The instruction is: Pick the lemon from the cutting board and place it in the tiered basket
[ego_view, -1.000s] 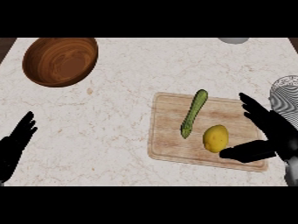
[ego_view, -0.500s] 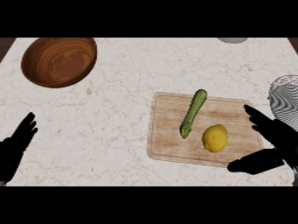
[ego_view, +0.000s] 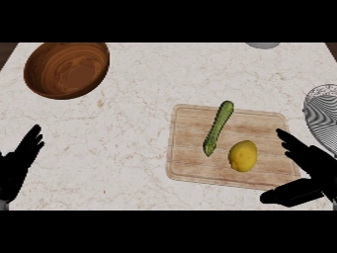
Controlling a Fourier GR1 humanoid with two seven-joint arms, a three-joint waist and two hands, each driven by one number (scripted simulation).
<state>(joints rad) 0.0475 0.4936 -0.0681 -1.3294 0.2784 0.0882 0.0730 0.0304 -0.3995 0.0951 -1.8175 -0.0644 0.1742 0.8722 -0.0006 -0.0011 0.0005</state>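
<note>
A yellow lemon (ego_view: 242, 155) lies on the wooden cutting board (ego_view: 192, 148), just right of a long green vegetable (ego_view: 218, 126). My right hand (ego_view: 315, 170) is open at the board's right edge, fingers straight, thumb low by the board's near right corner; a gap separates it from the lemon. The wire tiered basket (ego_view: 333, 118) stands at the right edge, partly cut off by the view. My left hand (ego_view: 9, 167) rests open at the lower left, fingers up.
A brown wooden bowl (ego_view: 66, 68) sits at the far left of the marble counter (ego_view: 120, 128). A grey round object (ego_view: 261, 45) peeks in at the top edge.
My right hand has drawn back to the right and toward me, away from the lemon. The lemon, the board and my left hand have stayed put.
</note>
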